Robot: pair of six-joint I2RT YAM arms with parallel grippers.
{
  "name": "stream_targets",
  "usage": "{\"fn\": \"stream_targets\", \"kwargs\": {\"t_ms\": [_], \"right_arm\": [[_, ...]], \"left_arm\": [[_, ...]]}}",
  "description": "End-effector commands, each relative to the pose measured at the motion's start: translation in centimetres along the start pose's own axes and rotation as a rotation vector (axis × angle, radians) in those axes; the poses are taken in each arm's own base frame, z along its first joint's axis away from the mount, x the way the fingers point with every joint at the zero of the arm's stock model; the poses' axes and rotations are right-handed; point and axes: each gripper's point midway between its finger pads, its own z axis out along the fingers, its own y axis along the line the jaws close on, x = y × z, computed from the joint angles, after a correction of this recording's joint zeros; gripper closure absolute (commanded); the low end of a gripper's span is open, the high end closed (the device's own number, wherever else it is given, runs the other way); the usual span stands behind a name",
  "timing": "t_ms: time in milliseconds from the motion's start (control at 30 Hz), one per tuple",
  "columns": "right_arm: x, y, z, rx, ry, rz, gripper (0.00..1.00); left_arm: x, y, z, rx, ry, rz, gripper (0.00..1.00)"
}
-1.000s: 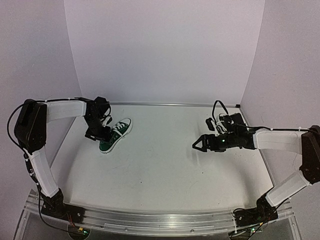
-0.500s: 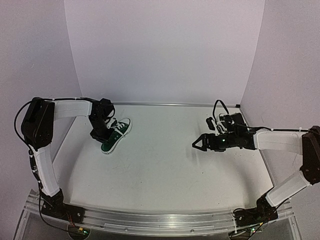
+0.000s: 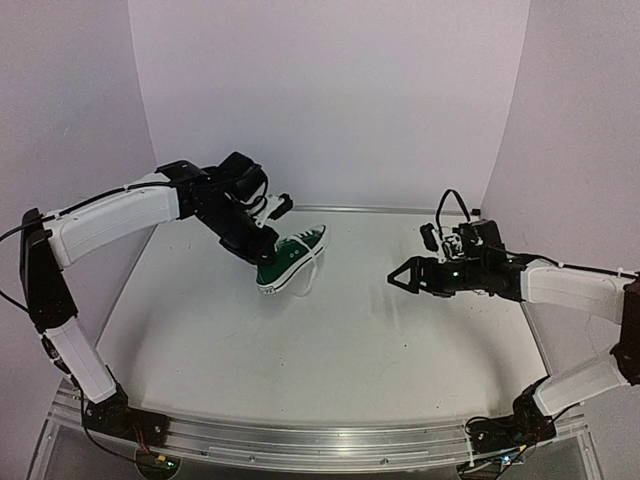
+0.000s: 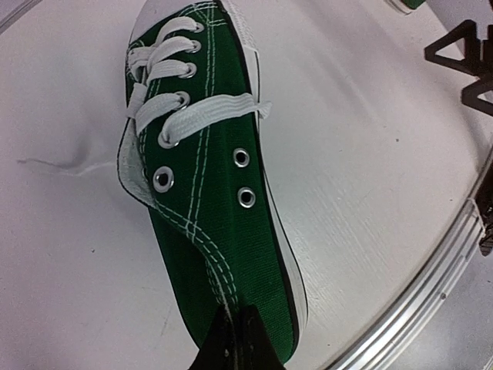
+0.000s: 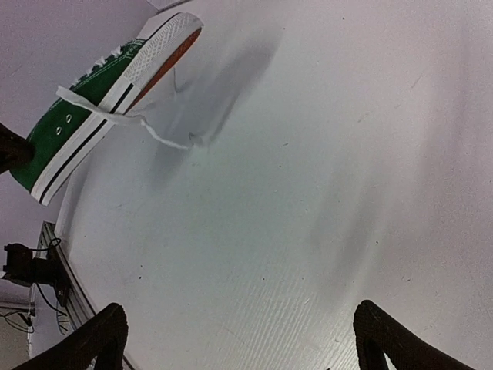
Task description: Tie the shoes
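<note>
One dark green shoe (image 3: 292,256) with white laces is held off the white table, tilted, with its toe toward the back right. My left gripper (image 3: 262,245) is shut on its heel; in the left wrist view the black fingers (image 4: 237,339) pinch the heel canvas of the shoe (image 4: 208,193). The laces are untied, and one loose end (image 5: 158,132) hangs down from the shoe (image 5: 85,116) in the right wrist view. My right gripper (image 3: 405,277) is open and empty, low over the table to the right of the shoe, with its fingertips (image 5: 100,339) wide apart. A second shoe is not clearly in view.
A raised metal rim (image 4: 431,293) edges the table, and an aluminium rail (image 3: 320,440) runs along the near side. White walls enclose the back and sides. A sliver of green and white (image 4: 408,4) shows at the top edge of the left wrist view; I cannot tell what it is.
</note>
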Motion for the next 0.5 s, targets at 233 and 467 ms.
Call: {"fn": "stream_targets", "kwargs": {"t_ms": [233, 467], "right_arm": [[0.8, 0.2, -0.7, -0.008, -0.015, -0.017, 0.02], [2.1, 0.1, 1.3, -0.009, 0.008, -0.102, 0.06]], "left_arm": [[-0.7, -0.4, -0.4, -0.011, -0.157, -0.063, 1.00], [-0.5, -0.4, 0.6, -0.015, -0.149, -0.070, 1.00]]}}
